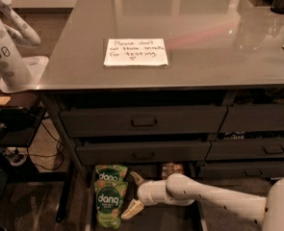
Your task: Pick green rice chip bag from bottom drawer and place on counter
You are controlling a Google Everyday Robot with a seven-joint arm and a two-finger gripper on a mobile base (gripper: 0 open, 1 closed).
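Note:
Two green rice chip bags lie in the open bottom drawer (180, 220) at the lower left: one (109, 202) in front with white "dang" lettering, the other (111, 173) behind it, partly under the drawer above. My gripper (135, 192) reaches in from the right on a white arm, its two tan fingers spread apart just right of the front bag, one finger (137, 178) above and one (132, 209) below. It holds nothing. The grey counter (204, 42) above bears a white handwritten note (135, 51).
A tan-and-brown snack packet (172, 169) lies at the drawer's back, above my arm. Two drawers with handles (144, 121) sit above the open drawer. A white robot body (6, 47) stands at the left, with cables (16, 155) on the floor beneath it.

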